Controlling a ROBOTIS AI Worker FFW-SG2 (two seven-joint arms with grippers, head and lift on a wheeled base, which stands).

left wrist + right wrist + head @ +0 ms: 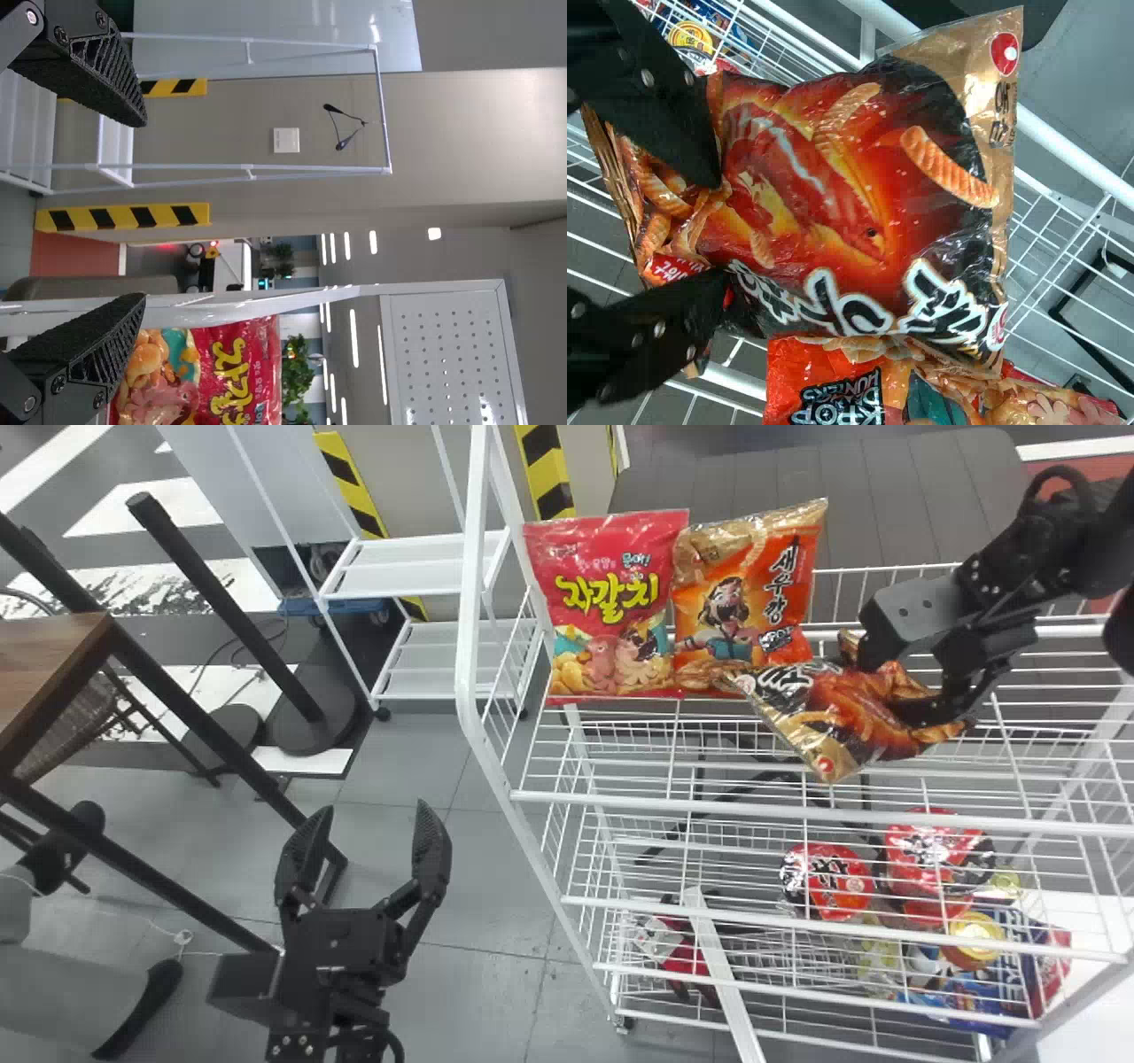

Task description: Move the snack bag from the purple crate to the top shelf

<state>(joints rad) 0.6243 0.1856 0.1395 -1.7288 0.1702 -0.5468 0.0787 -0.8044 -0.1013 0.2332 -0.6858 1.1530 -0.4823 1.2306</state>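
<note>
Seemingly a lab mocked up as a shop: right of the left claw (372,815), a wire rack (474,602) displays snack bags (611,602) and noodle cups (828,881); beyond the claw, hazard stripes (545,465).

By the head view's clock, there are three bags (a different colour each, happily): one pink bag (611,602) past twelve, one orange bag (744,615) between one and two, one red-and-black snack bag (824,708) near three. Two grippers, left gripper (370,815) at eight, right gripper (881,686) at three. Two red-topped cups (828,881) around four, one yellow-lidded tub (975,937) at four. One wooden table (53,651) past nine.
</note>
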